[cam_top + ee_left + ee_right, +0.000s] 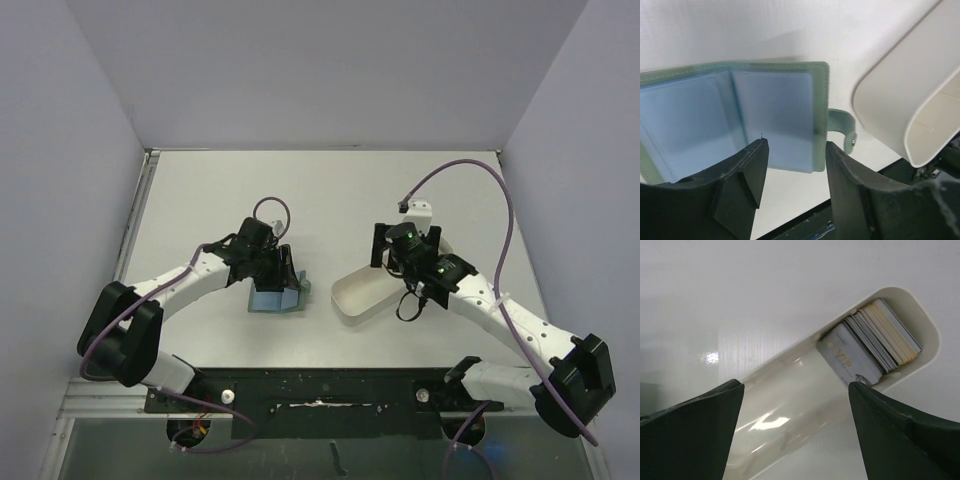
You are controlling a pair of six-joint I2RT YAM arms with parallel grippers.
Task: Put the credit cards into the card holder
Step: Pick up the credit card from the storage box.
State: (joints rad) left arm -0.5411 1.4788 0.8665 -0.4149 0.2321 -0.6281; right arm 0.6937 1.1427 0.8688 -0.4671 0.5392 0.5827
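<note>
Two grippers, left (274, 270) and right (398, 260), hang over one open card holder (277, 298) and one white tray (358, 295), set apart. Left wrist: jaws apart, empty, above the holder's pale blue slots (740, 115). Right wrist: jaws wide, empty; only here do the credit cards (875, 347) show, a stack too tight to count, in the tray's end.

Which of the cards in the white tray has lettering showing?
The silvery card marked VIP, the frontmost one; the other cards packed behind it show no lettering, mostly just their edges.
</note>
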